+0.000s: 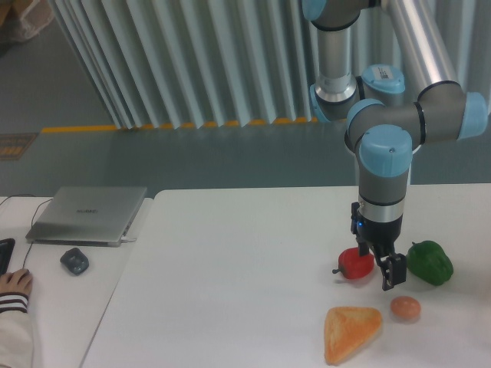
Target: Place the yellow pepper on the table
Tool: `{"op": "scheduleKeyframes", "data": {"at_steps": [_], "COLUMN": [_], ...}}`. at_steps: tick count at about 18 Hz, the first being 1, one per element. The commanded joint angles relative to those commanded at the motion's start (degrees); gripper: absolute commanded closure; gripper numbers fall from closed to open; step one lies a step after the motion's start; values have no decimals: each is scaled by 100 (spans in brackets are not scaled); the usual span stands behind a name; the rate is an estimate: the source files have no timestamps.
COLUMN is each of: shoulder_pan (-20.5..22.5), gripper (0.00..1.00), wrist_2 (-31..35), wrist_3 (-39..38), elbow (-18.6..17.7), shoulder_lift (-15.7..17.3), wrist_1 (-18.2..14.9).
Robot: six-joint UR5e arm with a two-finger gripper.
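No yellow pepper shows anywhere in the camera view. My gripper [378,265] hangs straight down over the right side of the white table [230,261], its tips well above the surface. It sits between a red pepper [354,264] on its left and a green pepper [430,262] on its right. One dark finger [390,272] stands clear on the right side, and the other is partly in front of the red pepper. The fingers look spread apart, with nothing visibly held between them.
An orange triangular piece of toy bread [351,332] and a small round brownish item [405,308] lie near the table's front edge. On the pale side desk at the left are a grey laptop [88,215], a dark mouse [74,261] and a person's hand [14,284].
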Motion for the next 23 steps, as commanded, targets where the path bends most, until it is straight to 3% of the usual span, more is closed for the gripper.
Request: {"op": "scheduleKeyframes", "data": {"at_steps": [7, 14, 23], "shoulder_pan": [17, 377, 773], "gripper": [0, 0, 0], "wrist_2": [414, 520, 502], "wrist_3": [17, 70, 1089], "elbow": [-9, 70, 35], "shoulder_lift": [-9, 167, 237], "wrist_1": [9, 26, 62]}}
